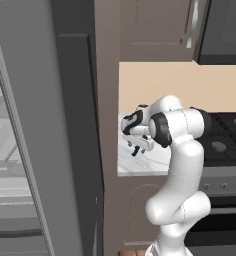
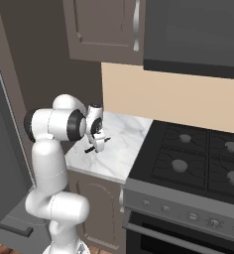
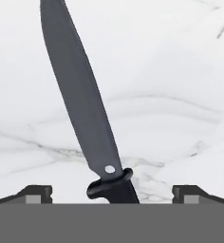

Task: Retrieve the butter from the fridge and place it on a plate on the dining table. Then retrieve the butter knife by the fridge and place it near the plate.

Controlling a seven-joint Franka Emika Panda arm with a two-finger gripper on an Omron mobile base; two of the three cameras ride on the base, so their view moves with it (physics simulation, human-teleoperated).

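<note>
Between the parted gripper [image 3: 111, 194] fingertips, the butter knife [image 3: 80, 102] lies on marble.

Butter knife [image 3: 83, 95]: my target, dark grey blade with a pale rivet near a black collar and handle | pose: flat, blade running away from my hand, tilted slightly left | location: white grey-veined marble counter [image 3: 171, 71] beside the fridge [image 1: 50, 125].

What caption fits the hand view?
Open gripper poised above the butter knife lying on the marble counter.
</note>
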